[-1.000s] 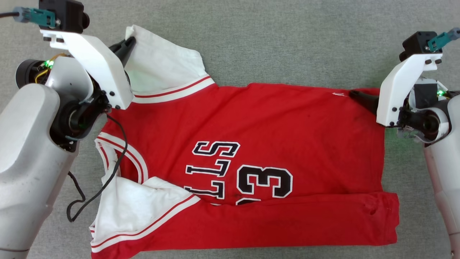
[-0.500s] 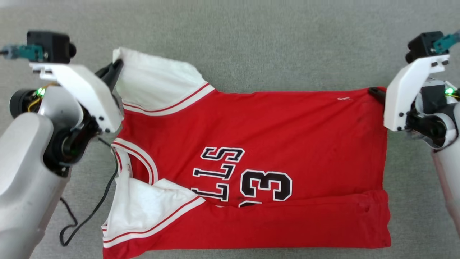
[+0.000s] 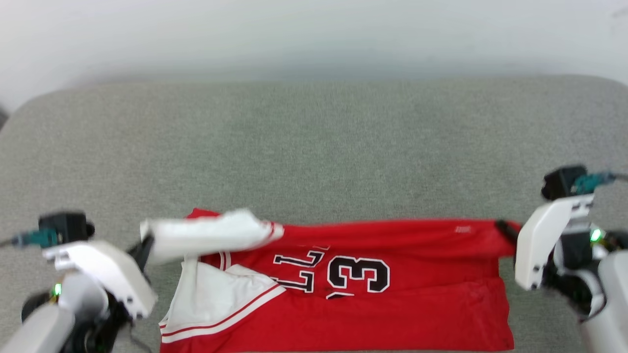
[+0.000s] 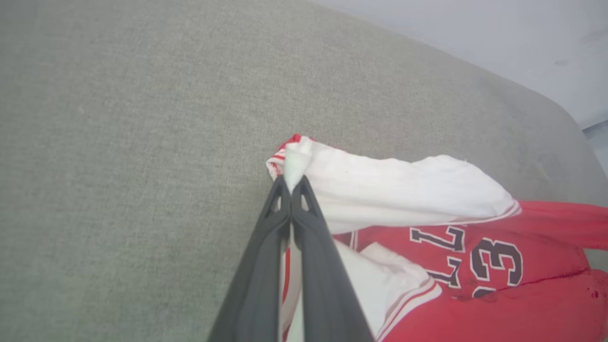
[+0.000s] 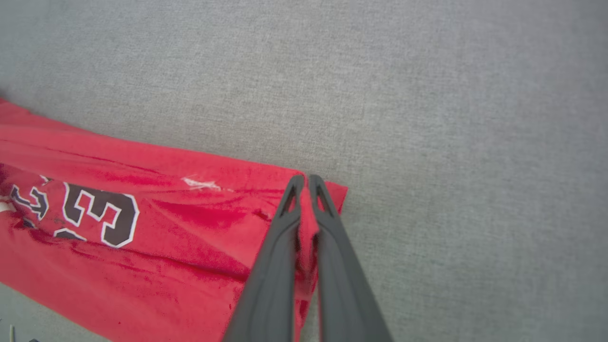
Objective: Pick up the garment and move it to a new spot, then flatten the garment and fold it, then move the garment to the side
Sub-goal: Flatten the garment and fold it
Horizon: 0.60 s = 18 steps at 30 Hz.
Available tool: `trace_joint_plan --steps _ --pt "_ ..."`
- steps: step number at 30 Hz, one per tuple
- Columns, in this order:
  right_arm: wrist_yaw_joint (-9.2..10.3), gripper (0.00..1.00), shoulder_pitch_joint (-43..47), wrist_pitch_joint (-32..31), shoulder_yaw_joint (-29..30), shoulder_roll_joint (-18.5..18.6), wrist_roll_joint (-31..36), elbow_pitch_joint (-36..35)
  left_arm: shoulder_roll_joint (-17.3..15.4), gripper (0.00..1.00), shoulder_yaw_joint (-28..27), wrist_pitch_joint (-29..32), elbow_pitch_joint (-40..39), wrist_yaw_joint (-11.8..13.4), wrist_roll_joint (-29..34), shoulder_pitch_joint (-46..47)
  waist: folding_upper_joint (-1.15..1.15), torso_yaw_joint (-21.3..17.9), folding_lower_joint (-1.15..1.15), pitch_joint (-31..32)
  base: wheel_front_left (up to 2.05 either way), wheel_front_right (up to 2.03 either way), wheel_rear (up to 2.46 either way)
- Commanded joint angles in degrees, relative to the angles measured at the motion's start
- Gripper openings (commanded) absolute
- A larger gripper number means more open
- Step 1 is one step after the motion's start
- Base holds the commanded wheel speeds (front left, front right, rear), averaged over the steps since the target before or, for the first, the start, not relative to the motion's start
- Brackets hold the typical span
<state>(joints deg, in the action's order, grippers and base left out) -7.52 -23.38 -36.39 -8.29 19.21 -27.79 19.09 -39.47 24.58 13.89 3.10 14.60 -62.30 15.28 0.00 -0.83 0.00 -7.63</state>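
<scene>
The garment (image 3: pixel 417 255), a red jersey with white sleeves and black white-outlined letters and number, lies across the grey surface near its front edge. Its far edge is raised off the surface. My left gripper (image 3: pixel 146 241) is shut on the tip of the far white sleeve (image 3: pixel 206 234); the left wrist view shows that gripper (image 4: pixel 289 183) pinching white cloth, sleeve (image 4: pixel 394 192) hanging over the red front. My right gripper (image 3: pixel 501 226) is shut on the far red hem corner; the right wrist view shows the same gripper (image 5: pixel 303 180) with red fabric (image 5: pixel 190 223) bunched between its fingers.
A wide stretch of grey fabric surface (image 3: pixel 314 147) extends beyond the garment to a rounded far edge, with a pale wall (image 3: pixel 314 34) behind. My pale arms stand at both lower corners of the head view.
The right gripper has shut on the hem corner. Both grippers have lifted the garment's far edge, and the sleeve now drapes over the front. The head camera has tilted up.
</scene>
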Motion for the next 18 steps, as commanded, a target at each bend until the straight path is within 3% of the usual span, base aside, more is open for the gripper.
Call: trace_joint_plan --steps 1,7,8,9,10,11,18 --pt "0.07 0.0 3.42 0.58 0.42 -1.06 0.15 -0.95 -0.31 0.0 -0.32 -0.48 -0.3 1.01 -0.8 -3.8 0.0 0.06 0.0 2.28 0.0 0.0 0.0" --pt "0.07 0.0 11.85 3.07 2.52 -3.83 0.24 -1.16 2.25 0.0 1.4 -0.1 0.87 1.62 -3.98 -12.24 0.0 -0.14 0.0 3.62 0.0 0.0 0.0" --pt "0.07 0.19 13.13 3.74 2.86 -4.27 0.19 -0.81 3.18 0.0 2.02 0.12 1.46 1.32 -4.67 -13.34 0.0 -0.21 0.0 3.8 0.0 0.0 0.0" --pt "0.07 0.47 14.34 4.3 3.09 -4.66 0.3 -0.36 4.27 0.13 2.48 0.38 2.06 1.02 -5.34 -14.16 0.0 -0.24 0.0 3.87 0.0 0.0 0.0" --pt "0.07 1.0 15.34 5.06 3.37 -5.0 0.37 0.05 5.01 0.43 2.91 0.22 2.83 0.67 -5.44 -14.44 0.0 -0.24 0.0 3.93 0.0 0.0 0.0" --pt "0.07 1.0 16.32 5.79 3.69 -5.5 0.28 0.43 5.67 0.98 3.4 0.1 3.72 0.45 -5.65 -14.55 0.0 -0.22 0.0 4.0 0.0 0.0 0.0" --pt "0.06 1.0 21.38 11.61 3.34 -6.73 -0.24 -0.69 8.93 1.0 3.16 -6.9 9.14 -0.85 -2.99 -13.6 0.0 -1.29 0.0 5.65 0.0 0.0 0.0"
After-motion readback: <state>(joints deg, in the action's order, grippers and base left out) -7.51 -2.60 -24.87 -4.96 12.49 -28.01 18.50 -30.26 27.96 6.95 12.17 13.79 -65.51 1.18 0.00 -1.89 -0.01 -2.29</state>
